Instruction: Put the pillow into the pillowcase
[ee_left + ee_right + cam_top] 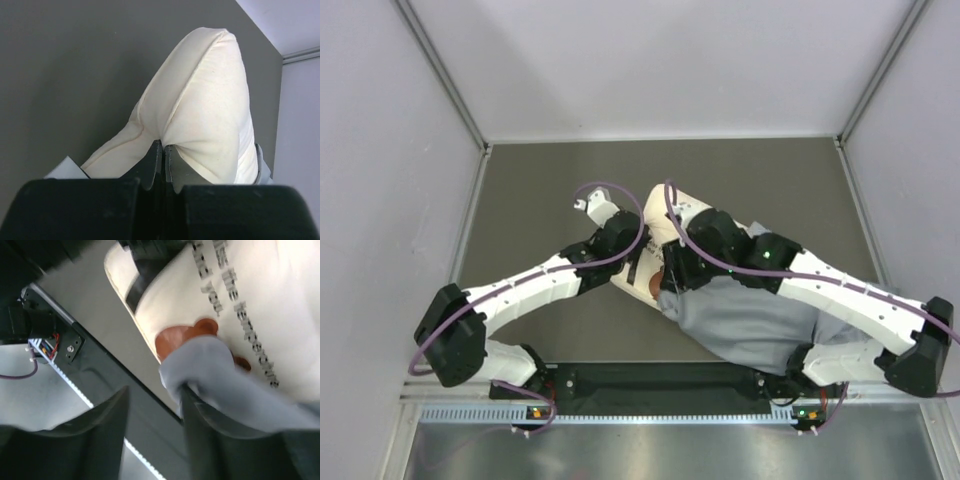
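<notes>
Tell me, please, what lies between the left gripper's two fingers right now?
A fold of the pillow along its seamed edge lies there, pinched by the left gripper, whose jaws are nearly together. The left wrist view shows it.

Your tabletop (550, 190) is a flat, matte sheet of dark grey-brown. Pale wall panels (380, 150) close it in on the left, back and right, and a black mounting rail (660, 380) runs along its near edge.

You have two things lying on it, both around the middle and a little to the right. The cream pillow (655, 225) sits slantwise, its far end towards the back wall. The wrinkled light grey-blue pillowcase (750, 320) spreads from the pillow's near end towards the near right, close to the rail. In your right wrist view its edge laps over the pillow and covers part of the brown bear print.
</notes>
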`<state>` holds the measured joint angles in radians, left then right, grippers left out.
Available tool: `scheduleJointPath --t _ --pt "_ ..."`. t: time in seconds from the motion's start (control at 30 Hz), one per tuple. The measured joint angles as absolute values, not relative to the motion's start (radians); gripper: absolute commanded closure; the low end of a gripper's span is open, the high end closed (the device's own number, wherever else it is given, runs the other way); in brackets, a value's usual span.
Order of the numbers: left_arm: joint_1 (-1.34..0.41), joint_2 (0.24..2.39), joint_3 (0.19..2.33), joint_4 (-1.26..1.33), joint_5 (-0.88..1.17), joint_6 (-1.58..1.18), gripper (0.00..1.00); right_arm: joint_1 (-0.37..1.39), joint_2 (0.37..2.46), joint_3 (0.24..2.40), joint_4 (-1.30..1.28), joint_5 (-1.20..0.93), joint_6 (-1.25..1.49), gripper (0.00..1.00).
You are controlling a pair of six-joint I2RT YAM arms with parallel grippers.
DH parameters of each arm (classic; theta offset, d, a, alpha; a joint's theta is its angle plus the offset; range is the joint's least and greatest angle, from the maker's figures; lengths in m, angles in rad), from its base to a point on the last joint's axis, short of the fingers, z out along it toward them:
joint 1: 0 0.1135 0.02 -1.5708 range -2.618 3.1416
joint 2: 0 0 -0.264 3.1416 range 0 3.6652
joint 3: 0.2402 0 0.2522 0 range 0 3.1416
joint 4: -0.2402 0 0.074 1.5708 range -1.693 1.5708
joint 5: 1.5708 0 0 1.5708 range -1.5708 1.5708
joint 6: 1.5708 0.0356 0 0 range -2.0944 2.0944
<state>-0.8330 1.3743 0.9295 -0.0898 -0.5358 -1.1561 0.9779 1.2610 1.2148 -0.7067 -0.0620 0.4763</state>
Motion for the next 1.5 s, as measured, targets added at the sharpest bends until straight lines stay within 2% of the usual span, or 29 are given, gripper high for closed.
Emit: scheduleJointPath --t 0.03,0.17,0.27,0.33,0.47,0.7,0.83,0.93,0.97,1.0,1.17,1.2,1.37,1.4,1.5 --pt "-0.834 1.373 0.926 -0.091 -0.541 -1.148 1.0 0.978 1.236 1.18 -0.702 -0.063 0.479 0.44" --pt "-0.834 1.342 0.877 -0.104 -0.549 -1.114 1.0 0.974 1.142 1.087 -0.732 -0.042 0.501 0.41" --pt "-0.834 1.311 0.827 -0.131 -0.551 -1.102 1.0 0.948 1.092 1.09 -0.77 -0.002 0.514 0.4" --pt "-0.834 1.282 0.784 -0.137 -0.547 -1.1 1.0 0.914 1.061 1.11 -0.817 0.042 0.521 0.34" --pt "-0.855 1.209 0.662 -0.142 -0.545 -1.124 1.0 0.809 1.059 1.19 -0.884 0.128 0.515 0.29" --pt "-1.023 1.122 0.54 -0.16 -0.625 -1.193 1.0 0.751 1.316 1.324 -0.928 0.303 0.473 0.23" --pt "-1.097 1.112 0.539 -0.169 -0.649 -1.214 1.0 0.751 1.475 1.302 -0.948 0.381 0.472 0.21" --pt "-1.127 1.112 0.539 -0.187 -0.667 -1.224 1.0 0.75 1.511 1.236 -0.965 0.437 0.474 0.22" --pt "-1.13 1.112 0.539 -0.188 -0.672 -1.225 1.0 0.749 1.511 1.214 -0.971 0.455 0.476 0.23" --pt "-1.131 1.112 0.539 -0.189 -0.675 -1.225 1.0 0.747 1.511 1.195 -0.98 0.472 0.48 0.29" --pt "-1.134 1.112 0.54 -0.197 -0.688 -1.226 1.0 0.722 1.514 1.158 -0.992 0.528 0.489 0.46" --pt "-1.134 1.11 0.54 -0.201 -0.69 -1.226 1.0 0.717 1.516 1.159 -0.991 0.535 0.49 0.56" --pt "-1.139 1.085 0.54 -0.226 -0.698 -1.226 1.0 0.715 1.547 1.159 -0.982 0.577 0.479 0.84" --pt "-1.14 1.076 0.54 -0.234 -0.699 -1.226 1.0 0.714 1.551 1.159 -0.977 0.582 0.472 1.0" --pt "-1.141 1.06 0.54 -0.247 -0.71 -1.224 1.0 0.712 1.552 1.16 -0.941 0.58 0.442 1.0"
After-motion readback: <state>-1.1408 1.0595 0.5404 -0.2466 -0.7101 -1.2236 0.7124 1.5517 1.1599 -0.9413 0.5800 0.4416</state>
